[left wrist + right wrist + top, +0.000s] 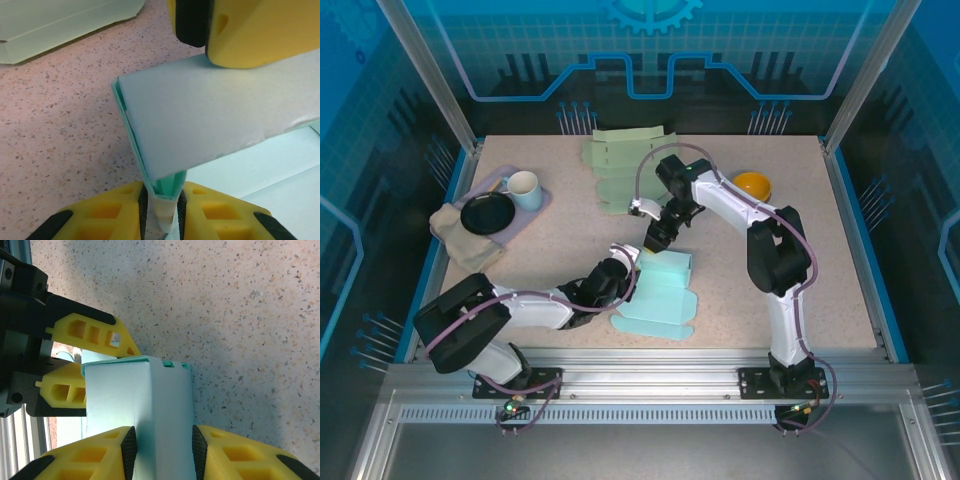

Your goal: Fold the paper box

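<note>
The paper box [660,295] is a light teal sheet lying partly folded at the table's front middle. One of its walls stands upright [210,115]. My left gripper [628,256] reaches it from the left and is closing on the doubled lower edge of that wall [162,197]. My right gripper [658,236] comes from behind and is part open around the upright folded wall [162,445], its black pads [128,450] on both sides of the wall. In the right wrist view, the left gripper's yellow fingers [90,332] sit just beyond the box [150,400].
A stack of flat pale green box sheets [625,165] lies at the back middle. A yellow bowl [752,185] sits at the back right. On the left, a tray [542,203] carries a black plate [486,214] and a mug [524,190], with a cloth [460,240] beside it.
</note>
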